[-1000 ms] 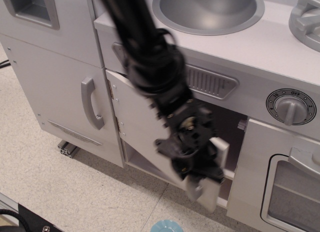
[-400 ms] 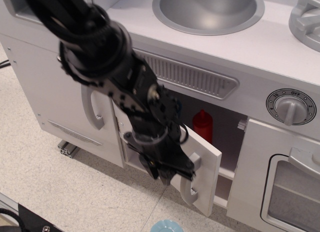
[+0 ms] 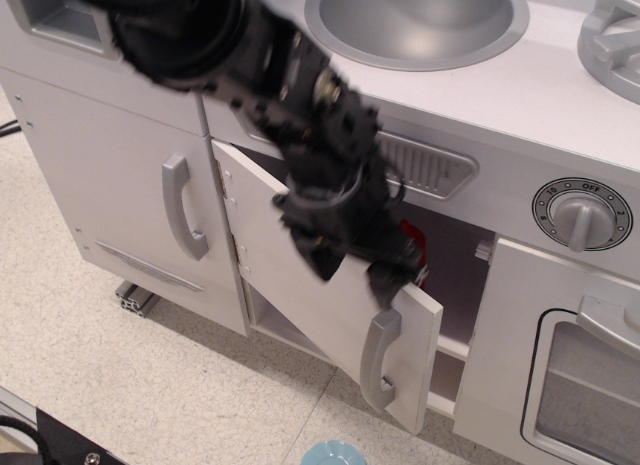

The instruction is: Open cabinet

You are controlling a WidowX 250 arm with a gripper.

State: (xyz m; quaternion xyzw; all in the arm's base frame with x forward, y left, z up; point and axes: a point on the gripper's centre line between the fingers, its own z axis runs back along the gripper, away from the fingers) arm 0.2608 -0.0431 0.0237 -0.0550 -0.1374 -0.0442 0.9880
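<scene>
White cabinet [image 3: 310,305], door ajar.

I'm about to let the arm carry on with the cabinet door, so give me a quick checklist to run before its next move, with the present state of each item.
1. Cabinet door swung out from the frame: ok, it stands partly open on its left-side hinges.
2. Door handle free of the hand: ok, it shows whole, with nothing around it.
3. Hand open or shut: cannot tell, it is blurred, at the door's top edge.
4. Hand touching the door: cannot tell, blur hides the contact.
5. Red bottle inside clear of the arm: cannot tell, the hand mostly covers it.
6. Oven door out of the swing: ok, it stays shut to the right.
</scene>
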